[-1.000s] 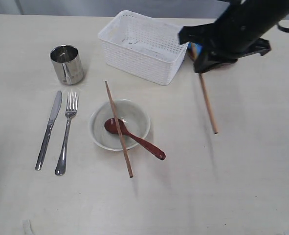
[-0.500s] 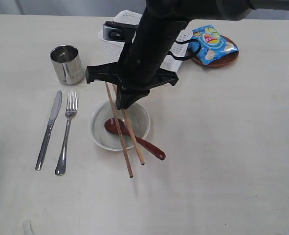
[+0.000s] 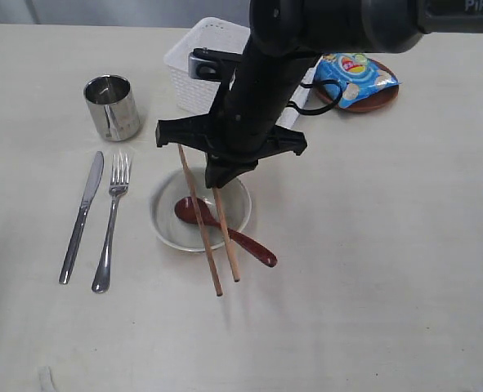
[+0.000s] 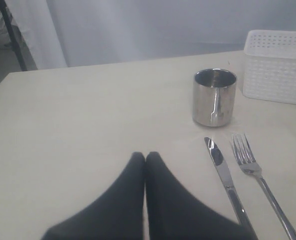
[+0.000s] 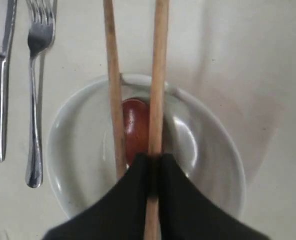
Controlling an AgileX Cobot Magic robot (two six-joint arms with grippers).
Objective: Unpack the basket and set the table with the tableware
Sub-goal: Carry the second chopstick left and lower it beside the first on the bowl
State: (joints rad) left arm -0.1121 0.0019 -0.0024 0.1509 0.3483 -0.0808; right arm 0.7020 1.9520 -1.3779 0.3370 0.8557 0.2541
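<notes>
My right gripper (image 3: 219, 181) (image 5: 155, 159) reaches across to the pale bowl (image 3: 163, 216) (image 5: 208, 150) and is shut on one wooden chopstick (image 3: 226, 237) (image 5: 158, 85). The other chopstick (image 3: 202, 233) (image 5: 112, 90) lies across the bowl beside it, over the dark red spoon (image 3: 249, 243) (image 5: 132, 125). The steel knife (image 3: 81, 216) (image 4: 225, 180) and fork (image 3: 113, 220) (image 4: 258, 180) lie left of the bowl, the steel cup (image 3: 111, 106) (image 4: 215, 97) behind them. The white basket (image 3: 194, 69) (image 4: 278, 65) stands behind my arm. My left gripper (image 4: 145, 156) is shut and empty, out of the exterior view.
A blue chip bag (image 3: 354, 77) rests on the round brown plate (image 3: 382, 99) at the back right. The cream table (image 3: 388, 261) stretches to the right and front of the bowl.
My right arm swung from the back right across to the bowl, carrying the chopstick. In the last half second the chopstick settled lower, nearly parallel to the one on the bowl.
</notes>
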